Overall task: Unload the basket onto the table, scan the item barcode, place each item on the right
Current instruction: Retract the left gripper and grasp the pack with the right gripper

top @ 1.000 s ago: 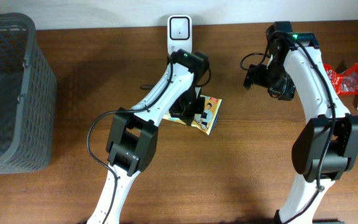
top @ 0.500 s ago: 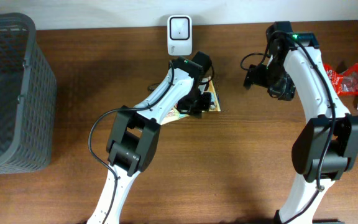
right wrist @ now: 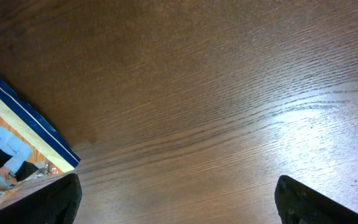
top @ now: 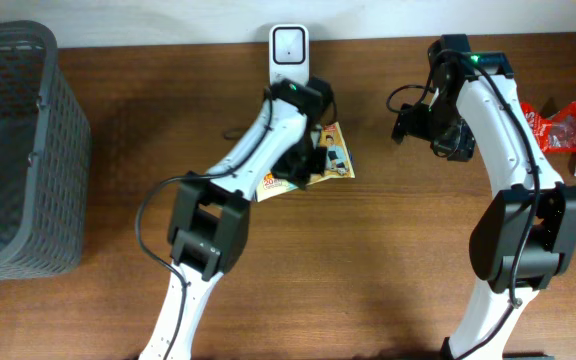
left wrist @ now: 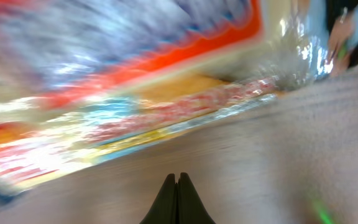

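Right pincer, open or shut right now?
Open. Right pincer fingertips sit far apart at the wrist view's lower corners, wood table showing between them.

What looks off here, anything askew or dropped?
The snack packet appears to lie skewed on the table below the scanner, partly covered by the left gripper. That gripper is shut with nothing between its tips, so it seems not to hold the packet.

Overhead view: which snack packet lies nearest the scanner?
The yellow packet with the printed figure, at the left end effector, just in front of the white scanner. The red packets lie far to the right.
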